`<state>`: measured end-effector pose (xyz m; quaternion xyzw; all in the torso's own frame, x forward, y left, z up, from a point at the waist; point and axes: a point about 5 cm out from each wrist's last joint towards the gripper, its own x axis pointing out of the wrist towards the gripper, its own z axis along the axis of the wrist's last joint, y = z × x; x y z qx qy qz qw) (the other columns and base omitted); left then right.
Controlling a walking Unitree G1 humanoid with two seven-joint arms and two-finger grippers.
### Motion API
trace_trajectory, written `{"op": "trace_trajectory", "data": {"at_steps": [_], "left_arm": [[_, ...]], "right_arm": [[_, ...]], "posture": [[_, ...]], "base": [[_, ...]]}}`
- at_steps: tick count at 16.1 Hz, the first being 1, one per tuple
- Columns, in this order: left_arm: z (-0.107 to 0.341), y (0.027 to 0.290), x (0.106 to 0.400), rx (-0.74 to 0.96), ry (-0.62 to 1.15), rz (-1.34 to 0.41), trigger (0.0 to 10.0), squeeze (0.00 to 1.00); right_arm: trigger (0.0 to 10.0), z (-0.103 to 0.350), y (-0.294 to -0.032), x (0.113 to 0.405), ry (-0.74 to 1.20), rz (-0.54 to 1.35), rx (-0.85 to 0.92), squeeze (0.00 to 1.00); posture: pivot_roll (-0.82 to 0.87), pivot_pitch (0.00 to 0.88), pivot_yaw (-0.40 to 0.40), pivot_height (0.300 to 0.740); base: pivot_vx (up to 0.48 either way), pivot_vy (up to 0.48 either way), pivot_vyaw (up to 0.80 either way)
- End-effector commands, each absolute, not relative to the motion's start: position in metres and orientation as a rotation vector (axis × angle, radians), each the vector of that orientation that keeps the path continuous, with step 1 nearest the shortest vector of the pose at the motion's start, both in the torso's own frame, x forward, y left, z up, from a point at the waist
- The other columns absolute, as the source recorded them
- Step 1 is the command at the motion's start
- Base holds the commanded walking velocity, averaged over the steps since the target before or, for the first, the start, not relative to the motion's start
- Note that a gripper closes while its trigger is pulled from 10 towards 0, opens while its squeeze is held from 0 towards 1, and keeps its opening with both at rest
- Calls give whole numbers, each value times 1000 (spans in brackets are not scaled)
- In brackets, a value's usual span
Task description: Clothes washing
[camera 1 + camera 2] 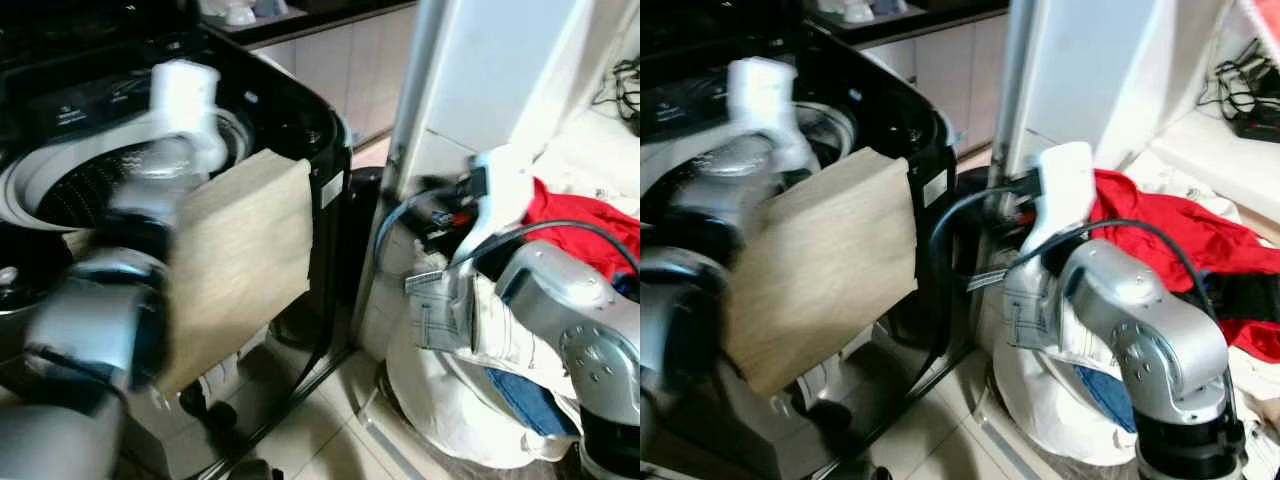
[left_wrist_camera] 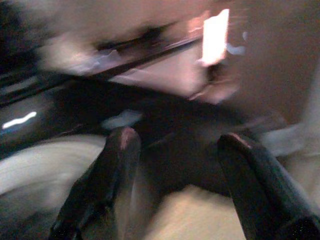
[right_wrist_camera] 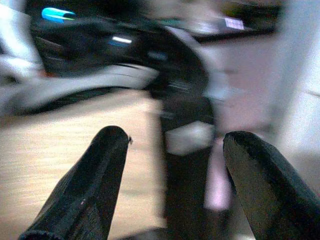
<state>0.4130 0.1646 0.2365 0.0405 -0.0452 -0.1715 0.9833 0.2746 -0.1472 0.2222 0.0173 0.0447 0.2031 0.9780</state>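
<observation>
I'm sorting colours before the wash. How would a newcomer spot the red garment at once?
Start at the black top-loading washing machine and look past the white pillar to the robot's right. There a heap of laundry lies raised off the floor; the red garment sprawls on top at the back, the only bright red among white and blue pieces.

Beige cloth (image 1: 245,255) drapes across the washer (image 1: 300,120) rim, blocking its front.

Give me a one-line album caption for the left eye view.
A beige cloth drapes over the open black washing machine beside a laundry heap topped by a red garment.
</observation>
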Motion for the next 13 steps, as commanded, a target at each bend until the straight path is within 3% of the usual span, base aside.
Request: {"op": "trace_trajectory", "data": {"at_steps": [1,4,6,13], "left_arm": [[242,142,396,100,-190,-610,10000,0],[239,121,366,98,-249,-813,10000,0],[230,115,345,62,-231,-965,10000,0],[209,106,295,7,-77,-1254,10000,0]], "right_arm": [[10000,218,-181,274,144,179,-38,1000],[10000,221,-211,261,167,-39,-148,1000],[10000,221,-224,251,90,-245,-86,1000],[10000,186,-251,224,138,-565,92,1000]], "posture": [[-129,0,58,740],[-132,0,54,740],[-133,0,54,740],[-130,0,44,740]], "base": [[0,0,0],[0,0,0],[0,0,0],[0,0,0]]}}
